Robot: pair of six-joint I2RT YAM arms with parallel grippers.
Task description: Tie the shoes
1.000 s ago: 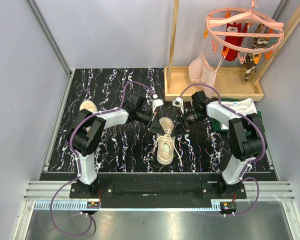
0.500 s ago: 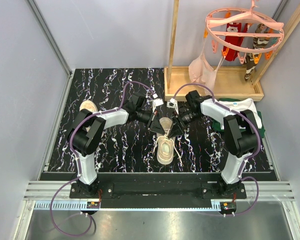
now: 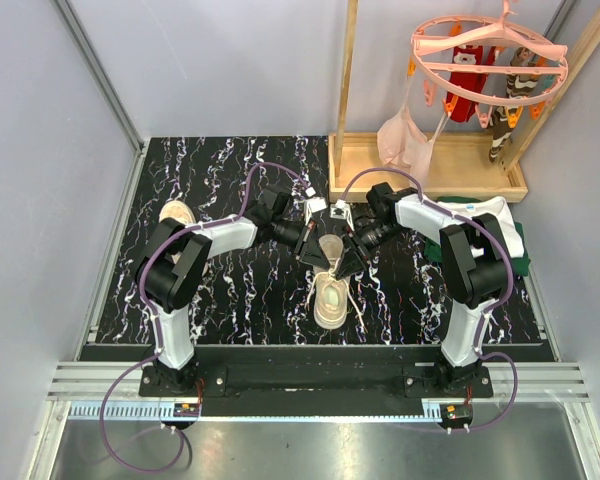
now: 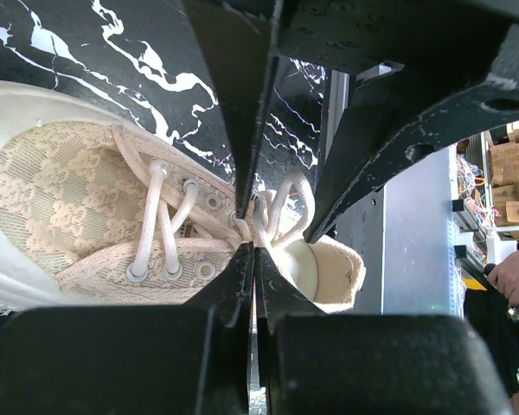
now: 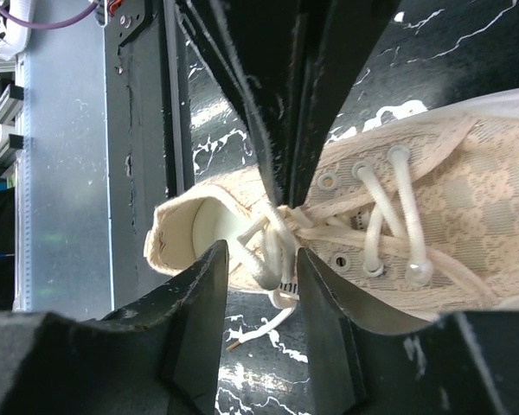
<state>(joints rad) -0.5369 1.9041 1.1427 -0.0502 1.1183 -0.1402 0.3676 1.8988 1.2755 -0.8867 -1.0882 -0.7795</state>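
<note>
From the top view I see the black marbled counter (image 3: 230, 290), with a wooden rack (image 3: 430, 170) at about 1 o'clock, which is not part of my job. One shoe (image 3: 330, 295) lies near the middle of the counter, its toe toward 12 o'clock and its heel opening toward 6. The other shoe (image 3: 177, 212) sits well apart at about 9 o'clock, half hidden behind the left arm and untouched. Both arms meet over the top eyelets of the middle shoe, the left from 10 o'clock and the right from 2 o'clock. The left end effector (image 4: 249, 238) is fully closed with its tip at the crossing of the laces (image 4: 281, 203). It seems to pinch one strand, which runs taut along its finger in the right wrist view. The right end effector (image 5: 261, 258) is about half wide and holds nothing, and its fingers stand on either side of the loose loops beside the tongue. I judge we are at the forming of the knot on the first shoe, with no bow visible. The next move, I think, asks the right fingers to close on one strand only, not on the whole bundle, while the left keeps its tension.
</note>
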